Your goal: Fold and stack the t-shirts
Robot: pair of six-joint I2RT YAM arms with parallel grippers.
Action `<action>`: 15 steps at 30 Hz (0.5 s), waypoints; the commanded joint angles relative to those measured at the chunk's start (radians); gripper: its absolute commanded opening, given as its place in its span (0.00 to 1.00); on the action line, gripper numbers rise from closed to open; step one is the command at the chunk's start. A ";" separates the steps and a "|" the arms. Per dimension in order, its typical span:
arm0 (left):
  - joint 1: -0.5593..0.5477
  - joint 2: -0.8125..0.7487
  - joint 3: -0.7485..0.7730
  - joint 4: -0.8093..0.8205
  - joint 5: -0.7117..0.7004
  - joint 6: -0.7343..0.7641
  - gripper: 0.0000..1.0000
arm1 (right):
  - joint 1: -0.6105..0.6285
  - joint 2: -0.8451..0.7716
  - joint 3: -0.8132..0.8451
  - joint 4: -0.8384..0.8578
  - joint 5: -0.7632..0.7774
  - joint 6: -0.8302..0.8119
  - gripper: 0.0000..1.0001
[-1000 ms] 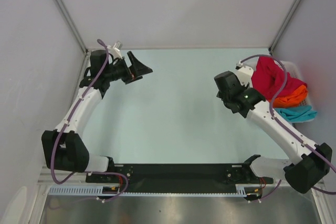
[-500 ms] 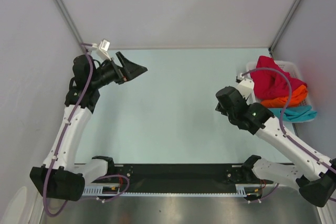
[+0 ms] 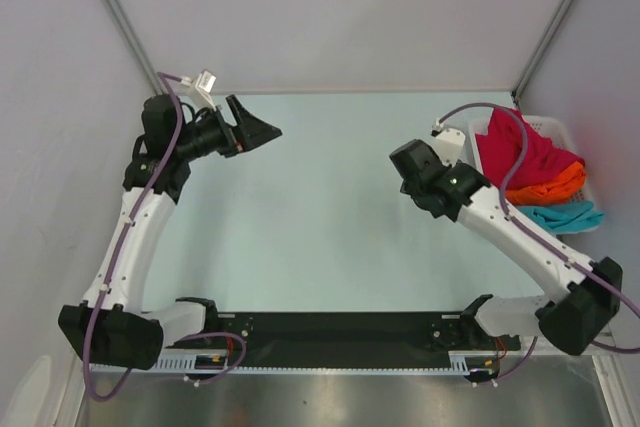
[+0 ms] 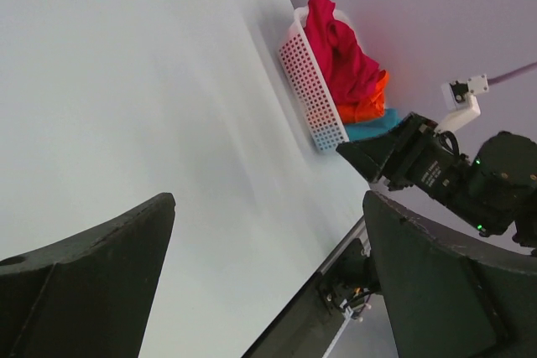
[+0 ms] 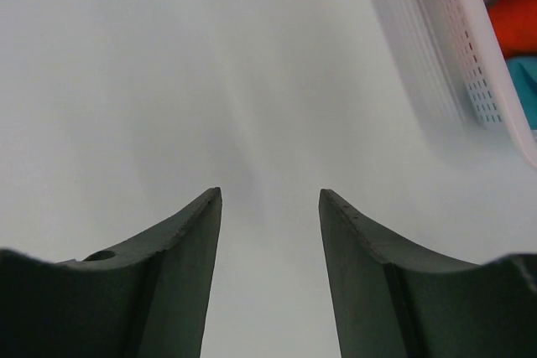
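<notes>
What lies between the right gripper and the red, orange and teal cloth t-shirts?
Between right gripper and t-shirts: only bare table and the wall of the white perforated plastic basket, per the right wrist view.

The end effector (image 5: 270,197) is hovering with fingers parted over the counter (image 5: 151,73); ahead to its right, a basket (image 5: 466,48) is holding t-shirts (image 5: 513,18).

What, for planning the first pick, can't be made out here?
- Top view: the purple cable crosses the red shirt; the pile hides any shirts beneath.
- Right wrist view: the frame edge cuts off the basket, orange shirt and teal shirt.
- Left wrist view: basket wall hides the shirts' lower parts.
</notes>
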 commanded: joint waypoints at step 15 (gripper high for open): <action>0.007 -0.157 0.039 -0.210 0.044 0.171 1.00 | -0.478 0.056 0.004 -0.003 -0.006 -0.148 0.62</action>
